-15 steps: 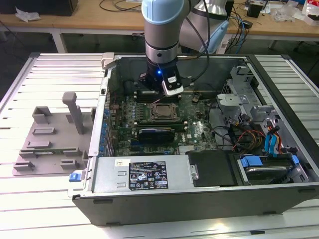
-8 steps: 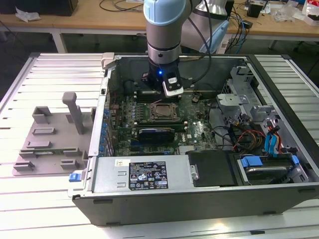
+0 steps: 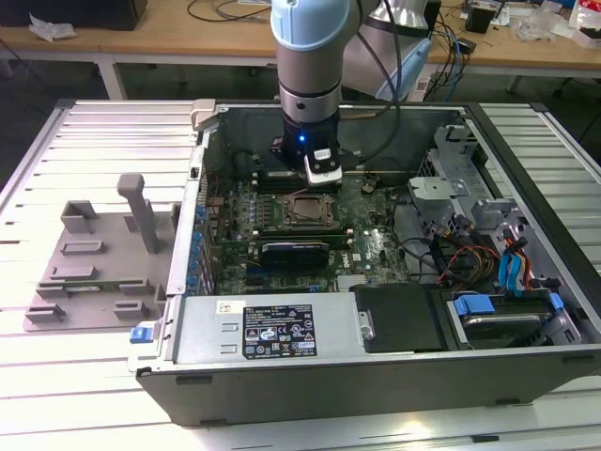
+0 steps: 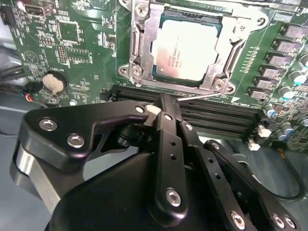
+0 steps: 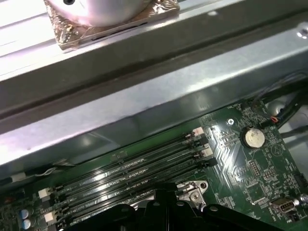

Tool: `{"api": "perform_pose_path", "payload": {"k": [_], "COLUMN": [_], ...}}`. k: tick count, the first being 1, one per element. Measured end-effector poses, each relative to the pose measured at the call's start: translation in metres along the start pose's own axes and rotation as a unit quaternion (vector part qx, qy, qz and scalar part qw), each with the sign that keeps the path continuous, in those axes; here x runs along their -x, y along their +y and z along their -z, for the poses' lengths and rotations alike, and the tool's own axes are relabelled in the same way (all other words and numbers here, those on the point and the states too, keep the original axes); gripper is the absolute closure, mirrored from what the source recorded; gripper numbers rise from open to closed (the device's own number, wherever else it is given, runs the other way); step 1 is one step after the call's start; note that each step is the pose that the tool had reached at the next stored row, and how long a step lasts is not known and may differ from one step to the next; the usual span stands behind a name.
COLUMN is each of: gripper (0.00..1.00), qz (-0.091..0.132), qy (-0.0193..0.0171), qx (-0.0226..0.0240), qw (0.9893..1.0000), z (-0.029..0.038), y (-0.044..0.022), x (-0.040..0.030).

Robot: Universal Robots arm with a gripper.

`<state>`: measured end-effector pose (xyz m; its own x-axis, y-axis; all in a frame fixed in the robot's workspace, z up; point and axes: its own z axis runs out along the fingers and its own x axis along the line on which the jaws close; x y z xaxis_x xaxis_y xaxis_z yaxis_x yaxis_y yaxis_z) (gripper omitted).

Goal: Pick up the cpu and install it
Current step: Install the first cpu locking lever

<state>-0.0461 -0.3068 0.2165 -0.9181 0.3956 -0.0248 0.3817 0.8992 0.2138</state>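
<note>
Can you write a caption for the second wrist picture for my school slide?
The cpu sits in its metal-framed socket while the gripper hovers near the memory slots.

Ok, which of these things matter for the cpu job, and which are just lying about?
Job:
- cpu, lying in the socket
- socket, its metal frame around the cpu
- gripper, close beside the socket

Just there:
- memory slots
- coin battery
- blue cables at the exterior view's right
</note>
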Motion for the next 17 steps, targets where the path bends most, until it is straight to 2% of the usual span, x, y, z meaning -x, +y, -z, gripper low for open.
{"api": "perform_pose_path", "payload": {"k": [2, 6, 10, 13, 17], "gripper": [0.89, 0.89, 0.89, 0.89, 0.89], "qz": [-0.006, -0.007, -0.011, -0.030, -0.037], "qy": [-0.0014, -0.0015, -0.0023, -0.0069, -0.0091], "qx": [-0.0002, -0.0001, -0.0002, -0.0015, -0.0032], "qw": [1.0000, 1.0000, 0.9999, 0.9995, 0.9993], "z": [-0.0006, -0.0006, -0.0009, -0.0036, -0.0051], "y": [0.0008, 0.0010, 0.0025, 0.0028, 0.0051], "x": [-0.0006, -0.0007, -0.0040, -0.0044, -0.0057]}}
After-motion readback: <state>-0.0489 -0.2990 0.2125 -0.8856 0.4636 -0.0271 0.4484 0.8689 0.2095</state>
